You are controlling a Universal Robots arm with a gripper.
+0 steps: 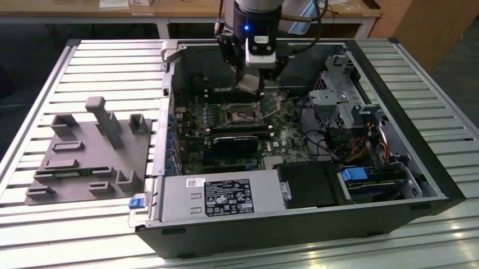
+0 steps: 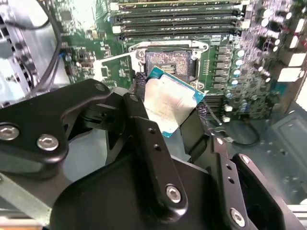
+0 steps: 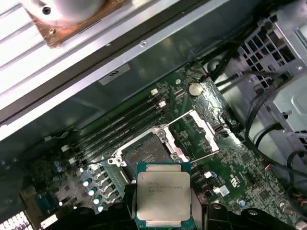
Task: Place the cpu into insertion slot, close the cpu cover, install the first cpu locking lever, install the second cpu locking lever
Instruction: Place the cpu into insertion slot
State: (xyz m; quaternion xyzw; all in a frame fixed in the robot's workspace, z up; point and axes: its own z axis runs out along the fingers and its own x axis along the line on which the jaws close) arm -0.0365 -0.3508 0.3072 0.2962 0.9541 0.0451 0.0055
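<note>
Open computer case [image 1: 299, 238] lying on a slatted metal table [image 1: 427, 73], with the arm reaching into it from above. The gripper [image 1: 250, 88] hung over the green motherboard [image 1: 193, 158], well above and off to one side of the insertion slot [image 1: 244, 115]. Its two black fingers [image 2: 144, 129] were clamped on opposite edges of the cpu [image 2: 170, 103], whose dull grey metal top faced the camera in the first wrist view [image 3: 163, 194].

The cpu was held clear of the board, apart from the insertion slot [image 3: 146, 155] and not seated in it. In the second wrist view the slot [image 2: 170, 62] lay bare beyond the chip, its dark contact field exposed inside the silvery edging.

The cpu cover [image 3: 200, 136] stood swung open to one side of the slot. It showed as a thin silvery frame with a square window, and it also appeared beside the socket in the second wrist view [image 2: 112, 69].

Four long black memory slots [image 2: 177, 19] ran parallel along the far side of the socket. Inside the case, the grey power supply box [image 1: 217, 196] occupied the near corner in the exterior view. A grey moulded fixture [image 1: 90, 151] rested on the table on the exterior view's left, close beside the case.
</note>
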